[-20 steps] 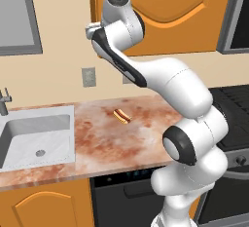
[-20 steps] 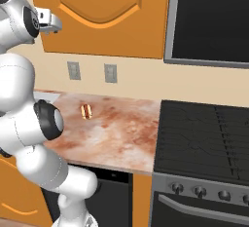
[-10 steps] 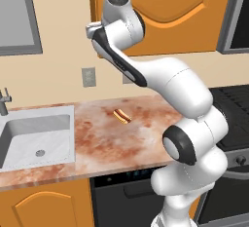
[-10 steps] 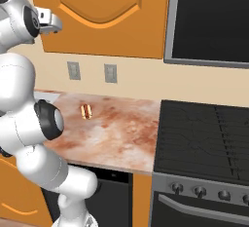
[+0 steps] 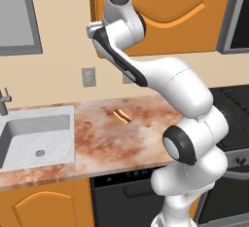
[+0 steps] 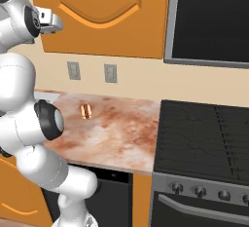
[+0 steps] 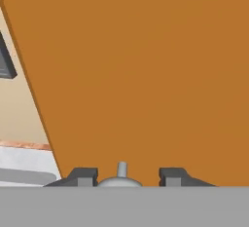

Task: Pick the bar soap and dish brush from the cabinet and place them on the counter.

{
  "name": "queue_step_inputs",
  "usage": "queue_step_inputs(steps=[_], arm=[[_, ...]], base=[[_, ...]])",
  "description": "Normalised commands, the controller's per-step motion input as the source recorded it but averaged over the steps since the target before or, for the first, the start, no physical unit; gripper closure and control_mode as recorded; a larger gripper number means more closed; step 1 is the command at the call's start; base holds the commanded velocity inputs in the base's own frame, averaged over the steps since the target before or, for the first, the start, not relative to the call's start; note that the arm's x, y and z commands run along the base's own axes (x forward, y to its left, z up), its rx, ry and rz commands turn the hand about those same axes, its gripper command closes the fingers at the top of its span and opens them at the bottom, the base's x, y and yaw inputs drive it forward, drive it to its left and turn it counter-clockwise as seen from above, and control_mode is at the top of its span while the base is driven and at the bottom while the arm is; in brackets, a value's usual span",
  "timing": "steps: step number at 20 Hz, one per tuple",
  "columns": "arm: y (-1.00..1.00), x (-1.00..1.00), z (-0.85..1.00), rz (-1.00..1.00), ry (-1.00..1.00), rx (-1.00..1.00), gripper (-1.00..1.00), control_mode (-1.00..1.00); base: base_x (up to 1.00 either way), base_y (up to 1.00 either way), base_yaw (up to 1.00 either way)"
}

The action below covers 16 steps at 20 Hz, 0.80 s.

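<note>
The cabinet [image 5: 180, 2] [image 6: 112, 7] is an orange-brown wall unit with an arched door, and the door is shut. The bar soap and dish brush are hidden behind it. My gripper [image 7: 129, 176] is up against the door at its lower left corner [image 6: 57, 25]. The small silver knob [image 7: 120, 179] sits between the two dark fingertips [image 7: 85, 175], with a narrow gap on each side. The jaws touch nothing. Below lies the mottled reddish-brown counter [image 5: 102, 138] [image 6: 116, 128].
A hot dog in a bun [image 5: 121, 117] [image 6: 85, 110] lies on the counter near the wall. The white sink [image 5: 34, 138] is inset at the left. The black stovetop [image 6: 209, 133] is at the right, with a microwave [image 6: 214, 19] above it.
</note>
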Motion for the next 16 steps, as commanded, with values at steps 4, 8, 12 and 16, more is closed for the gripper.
queue_step_inputs(steps=[4, 8, 12, 16], arm=[[0.04, 0.02, 0.0, 0.0, 0.0, 0.0, 1.0, -1.0], [0.06, 0.0, 0.0, -0.02, 0.0, -0.01, 1.0, -1.0], [-0.01, -0.12, 0.0, -0.01, 0.0, 0.0, 1.0, -1.0], [-0.11, -0.29, 0.0, 0.0, -0.02, 0.0, 1.0, -1.0]], base=[[0.0, 0.0, 0.0], [0.0, 0.0, 0.0], [0.0, 0.0, 0.0], [0.0, 0.0, 0.0]])
